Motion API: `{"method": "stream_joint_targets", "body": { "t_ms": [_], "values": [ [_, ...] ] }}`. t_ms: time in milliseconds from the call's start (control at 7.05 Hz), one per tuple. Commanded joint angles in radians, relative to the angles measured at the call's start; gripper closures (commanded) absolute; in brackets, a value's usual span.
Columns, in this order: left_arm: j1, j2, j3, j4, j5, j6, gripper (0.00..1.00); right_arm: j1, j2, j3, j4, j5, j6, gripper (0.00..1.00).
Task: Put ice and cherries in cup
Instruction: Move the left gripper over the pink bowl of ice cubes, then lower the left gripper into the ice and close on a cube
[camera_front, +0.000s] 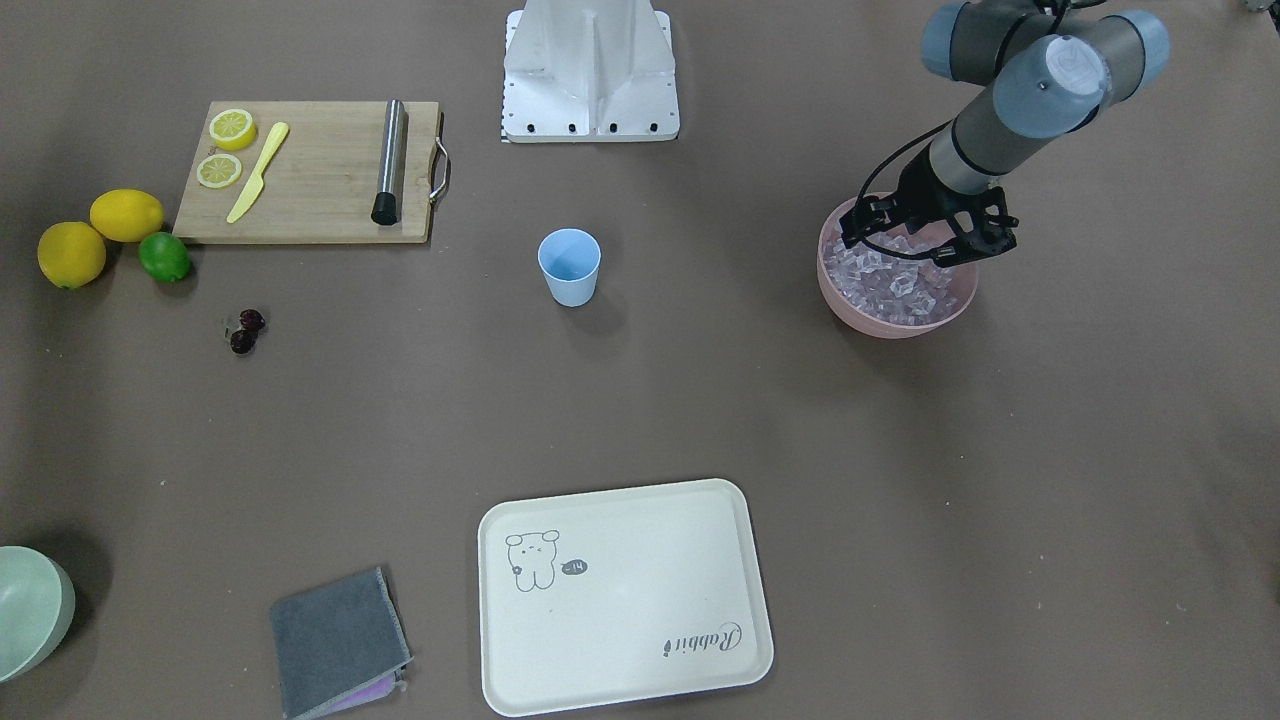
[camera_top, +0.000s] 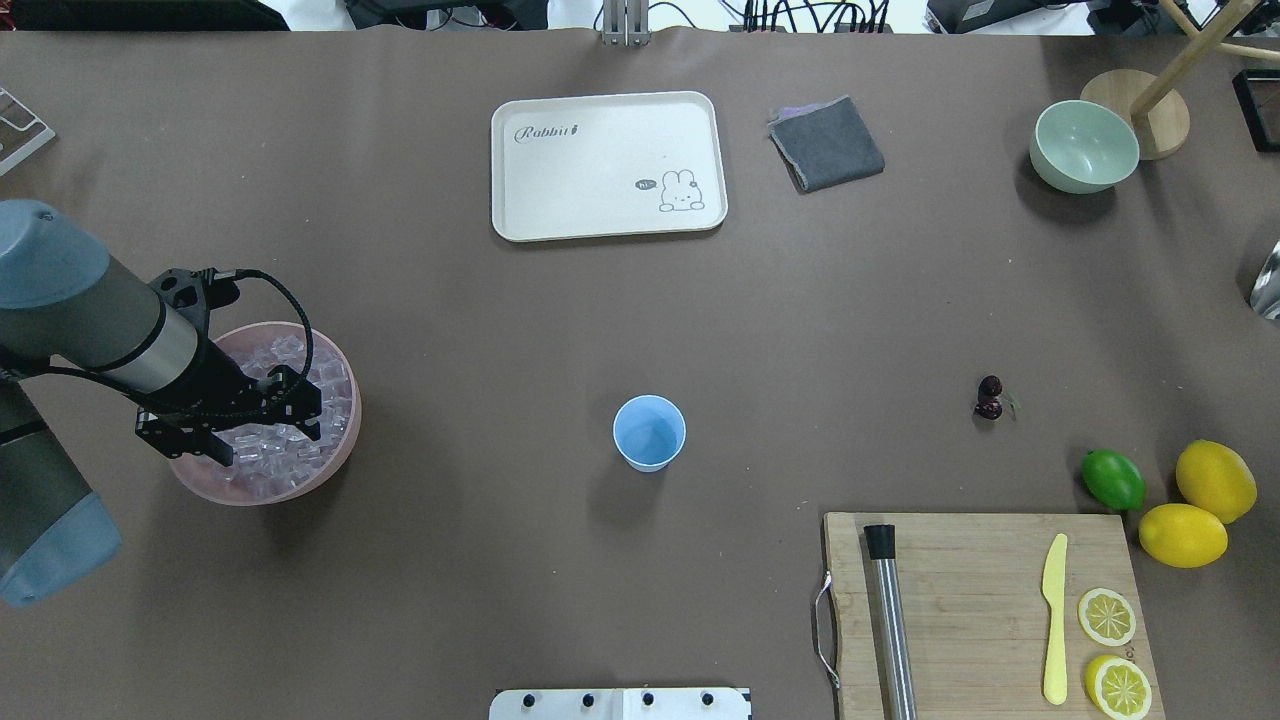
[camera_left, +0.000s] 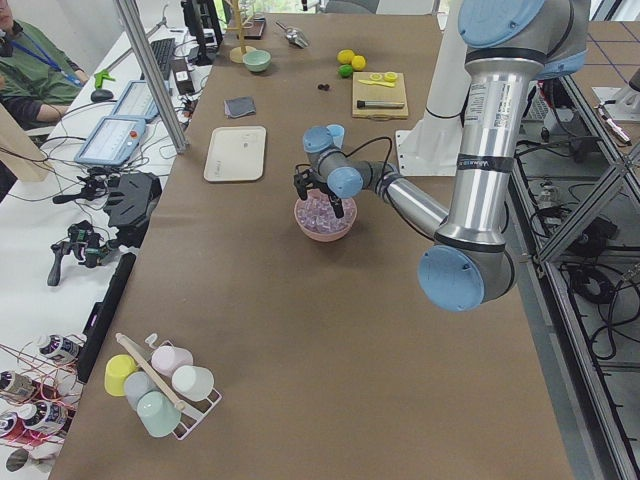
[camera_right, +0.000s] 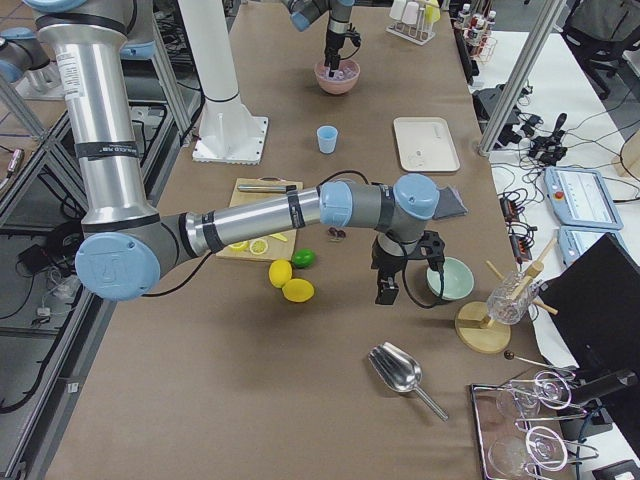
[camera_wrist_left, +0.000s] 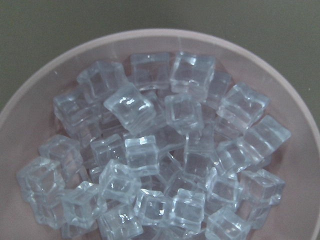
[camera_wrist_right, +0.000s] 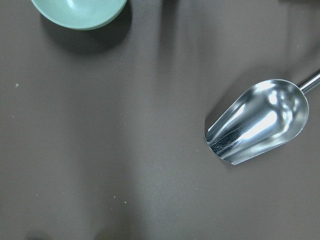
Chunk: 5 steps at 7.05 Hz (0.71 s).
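Observation:
My left gripper (camera_front: 905, 250) hangs just above the pink bowl (camera_front: 880, 322) full of ice (camera_front: 900, 290), with its jaws spread and nothing between them. It also shows in the overhead view (camera_top: 265, 435). The left wrist view looks straight down on the ice cubes (camera_wrist_left: 160, 150), and no fingers show there. The light blue cup (camera_top: 649, 432) stands upright and empty mid-table. The dark cherries (camera_top: 989, 398) lie on the table right of the cup. My right gripper (camera_right: 385, 292) shows only in the exterior right view, hanging over bare table by the green bowl. It is open.
A wooden cutting board (camera_top: 985, 600) holds a metal muddler, a yellow knife and lemon slices. Two lemons and a lime (camera_top: 1113, 480) lie beside it. A cream tray (camera_top: 607, 165), a grey cloth (camera_top: 826, 143), a pale green bowl (camera_top: 1084, 146) and a metal scoop (camera_wrist_right: 260, 122) are further off.

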Motion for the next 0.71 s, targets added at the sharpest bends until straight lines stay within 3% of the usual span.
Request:
{"method": "stream_joint_targets", "body": {
  "t_ms": [0,284,568],
  "values": [
    [0.008,-0.003,0.019,-0.003,-0.003,-0.075,0.01,0.0,-0.001,0.0,0.0,0.0,0.0,0.0],
    [0.013,-0.01,0.04,-0.012,-0.003,-0.099,0.01,0.0,-0.001,0.0,0.0,0.0,0.0,0.0],
    [0.036,-0.007,0.085,-0.136,-0.003,-0.196,0.01,0.0,-0.001,0.0,0.0,0.0,0.0,0.0]
  ]
}}
